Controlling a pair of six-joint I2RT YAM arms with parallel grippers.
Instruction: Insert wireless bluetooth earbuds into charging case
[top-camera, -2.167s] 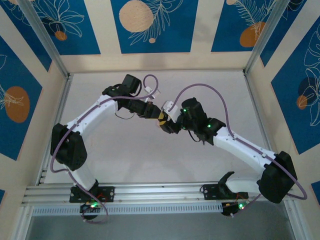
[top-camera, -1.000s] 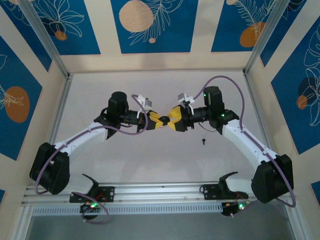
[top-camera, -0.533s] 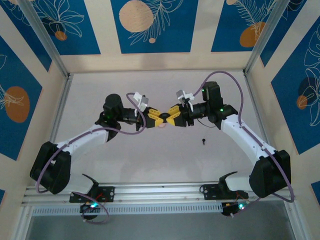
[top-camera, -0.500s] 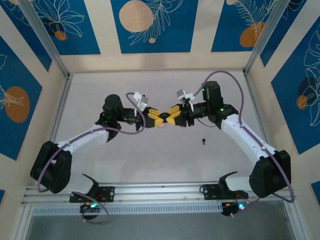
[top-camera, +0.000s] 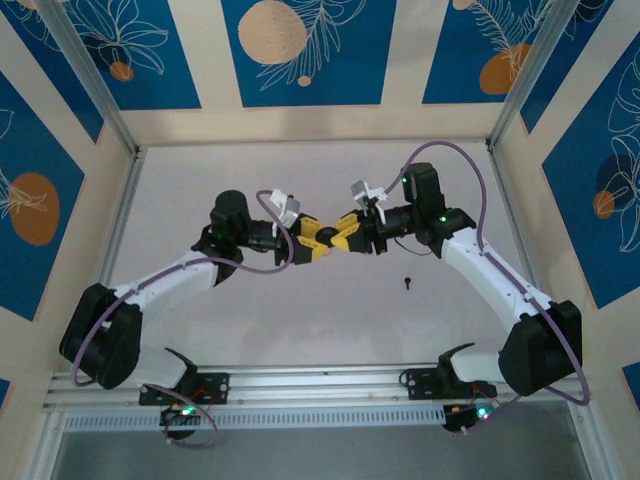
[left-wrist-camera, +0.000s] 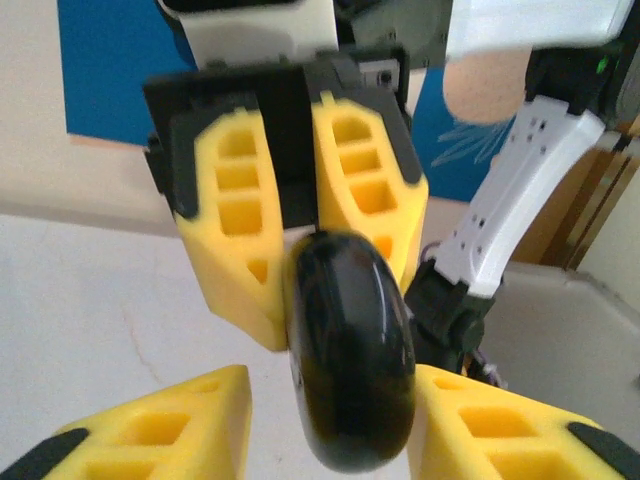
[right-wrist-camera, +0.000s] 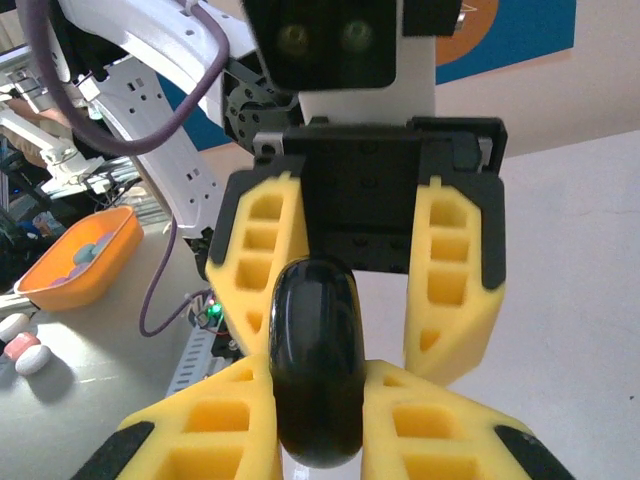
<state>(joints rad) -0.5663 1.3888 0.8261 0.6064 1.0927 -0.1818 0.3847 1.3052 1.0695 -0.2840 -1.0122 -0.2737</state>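
1. Since 1 s ago: R gripper (top-camera: 343, 234) has closed on case (left-wrist-camera: 350, 350); L gripper (top-camera: 316, 243) has let go, jaws now apart. Earbud (top-camera: 407, 281) unmoved on table (top-camera: 300, 330).
2. Gripper state: R fingers are clamped on the case flanks (R wrist view). L fingers stand spread either side of the case, w/ a clear gap on one side (L wrist view).
3. Location: case is held in the air over mid-table, between the two gripper tips. One earbud lies on the table, on the near side of the R arm, well apart from the case.
4. Looks: case = glossy black, rounded pebble shape; no lid seam discernible, so open/shut cannot be told. Earbud = tiny black piece w/ short stem; finer detail too small to read.
5. Handling (judgement): case is prob. hard, smooth, slippery. Rounded flanks may slip out of the fingers, so grip across the widest part w/ moderate force. Earbud is prob. v. light, stiff, easily flicked or rolled. Pinch the body w/ fingertips only; leave the stem free for aligning to the socket.
6. Status (judgement): handover L→R approx. complete; earbud not yet inserted.
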